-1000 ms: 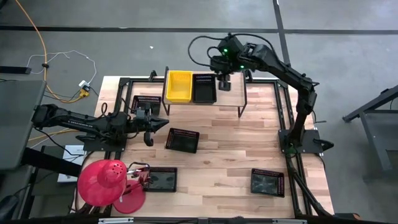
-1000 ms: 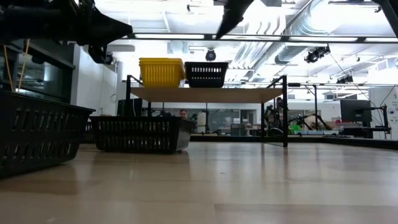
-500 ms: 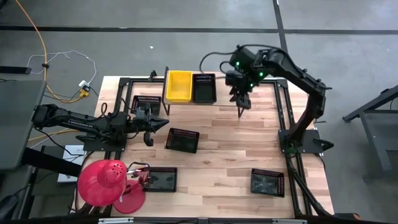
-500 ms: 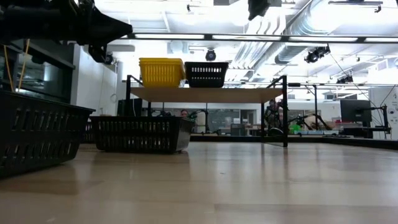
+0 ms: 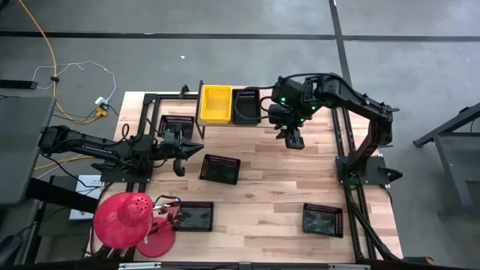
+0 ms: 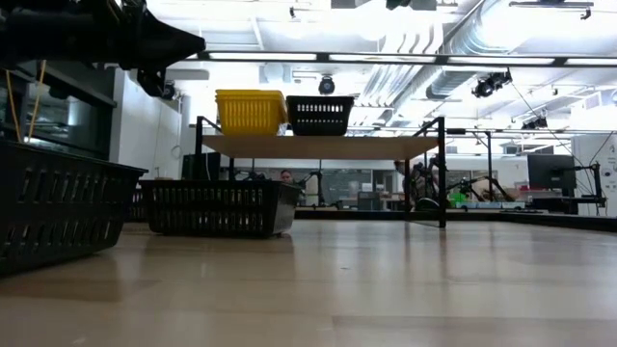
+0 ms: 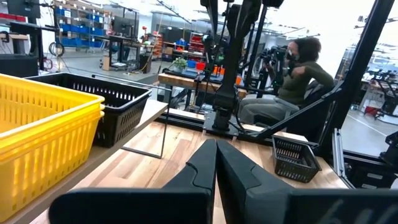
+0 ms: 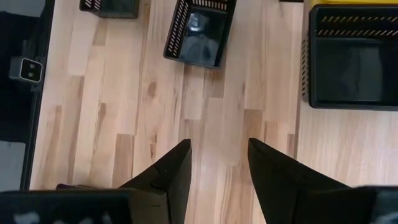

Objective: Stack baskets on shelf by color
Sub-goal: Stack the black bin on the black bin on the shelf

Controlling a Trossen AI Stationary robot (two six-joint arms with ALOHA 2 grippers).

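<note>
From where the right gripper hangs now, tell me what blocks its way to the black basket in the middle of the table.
Nothing visible. The right gripper, open and empty, hangs over bare tabletop just in front of the shelf. Only open wood lies between it and the middle black basket.

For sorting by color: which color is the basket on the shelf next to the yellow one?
Black basket; the high view shows it best.
</note>
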